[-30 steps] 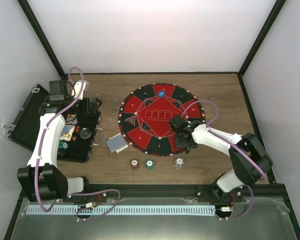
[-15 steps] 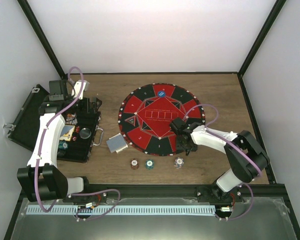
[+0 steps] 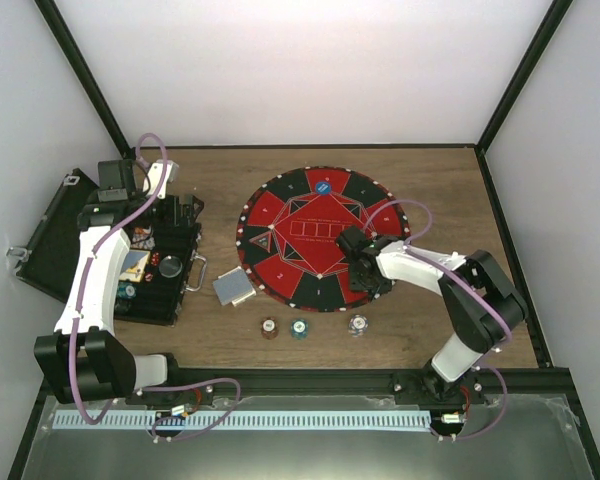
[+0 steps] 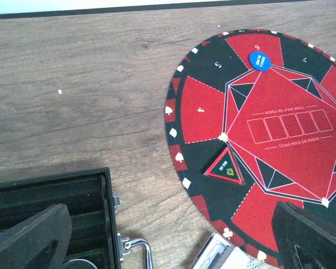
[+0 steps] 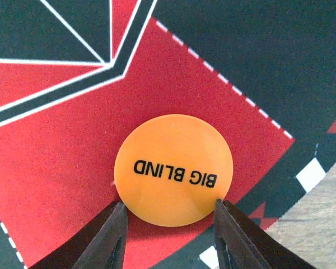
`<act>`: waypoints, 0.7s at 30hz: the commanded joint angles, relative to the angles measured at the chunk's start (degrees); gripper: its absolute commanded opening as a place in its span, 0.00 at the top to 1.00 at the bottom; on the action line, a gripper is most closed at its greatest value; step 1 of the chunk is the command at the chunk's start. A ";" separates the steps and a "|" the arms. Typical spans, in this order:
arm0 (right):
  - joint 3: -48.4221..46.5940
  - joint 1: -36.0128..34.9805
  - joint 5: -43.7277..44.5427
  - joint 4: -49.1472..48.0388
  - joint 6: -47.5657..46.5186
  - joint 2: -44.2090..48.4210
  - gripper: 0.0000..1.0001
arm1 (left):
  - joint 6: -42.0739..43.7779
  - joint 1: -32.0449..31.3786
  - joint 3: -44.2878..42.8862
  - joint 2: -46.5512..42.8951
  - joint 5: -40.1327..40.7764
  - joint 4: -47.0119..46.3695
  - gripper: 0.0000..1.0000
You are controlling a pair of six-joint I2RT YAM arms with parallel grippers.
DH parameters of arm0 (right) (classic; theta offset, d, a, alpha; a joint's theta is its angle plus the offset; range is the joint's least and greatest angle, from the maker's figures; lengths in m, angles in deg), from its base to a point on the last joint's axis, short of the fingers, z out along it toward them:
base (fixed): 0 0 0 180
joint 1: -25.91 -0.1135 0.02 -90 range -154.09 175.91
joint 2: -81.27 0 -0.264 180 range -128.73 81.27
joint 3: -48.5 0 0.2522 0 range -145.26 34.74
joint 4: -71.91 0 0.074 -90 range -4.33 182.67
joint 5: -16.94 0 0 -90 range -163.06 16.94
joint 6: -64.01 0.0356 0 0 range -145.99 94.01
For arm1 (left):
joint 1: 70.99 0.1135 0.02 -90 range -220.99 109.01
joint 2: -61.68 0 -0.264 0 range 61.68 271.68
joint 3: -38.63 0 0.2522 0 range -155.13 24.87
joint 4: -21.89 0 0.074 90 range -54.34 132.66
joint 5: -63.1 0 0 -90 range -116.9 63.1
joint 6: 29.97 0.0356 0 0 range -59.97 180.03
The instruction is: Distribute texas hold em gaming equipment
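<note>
My right gripper (image 5: 169, 210) is over the round red and black mat (image 3: 280, 225), at its near right rim. Its fingertips (image 5: 116, 216) touch both sides of an orange disc (image 5: 173, 171) marked BIG BLIND, just above a red field. In the top view the gripper (image 3: 365, 280) hides the disc. A blue disc (image 3: 323, 184) lies on the mat's far side and shows in the left wrist view (image 4: 260, 59). Three stacks of poker chips (image 3: 299, 328) lie on the wood in front of the mat. A grey card deck (image 3: 234, 287) lies left of the mat. My left gripper (image 3: 175, 215) hangs open and empty above the black case (image 3: 175, 300).
The case's lid (image 3: 55, 235) lies open at the left wall. Chips and small items sit in the case's slots (image 3: 130, 265). A green triangular marker (image 4: 225, 167) lies on the mat. The case handle (image 4: 135, 246) sticks out toward the deck (image 4: 227, 258).
My right gripper has moved a little left and inward over the mat's near right rim, its forearm swinging after it. The left arm has not moved.
</note>
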 commanded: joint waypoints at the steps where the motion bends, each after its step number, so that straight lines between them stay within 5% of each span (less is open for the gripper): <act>1: -1.52 1.58 3.64 -2.43 -1.25 -1.96 0.56 | 0.43 0.29 -1.73 -0.47 0.16 -0.03 0.00; 6: -6.88 -2.24 4.33 2.74 -2.67 2.31 0.50 | 0.24 0.29 -1.72 -0.72 1.05 -0.03 0.00; 12: -17.55 -14.77 1.32 9.28 -1.32 4.59 0.40 | 0.14 0.76 -1.72 -0.73 2.40 0.53 0.00; 21: -28.25 -32.38 -9.25 9.23 -0.53 -4.23 0.19 | 0.64 1.68 -0.48 -1.23 3.56 -0.02 0.06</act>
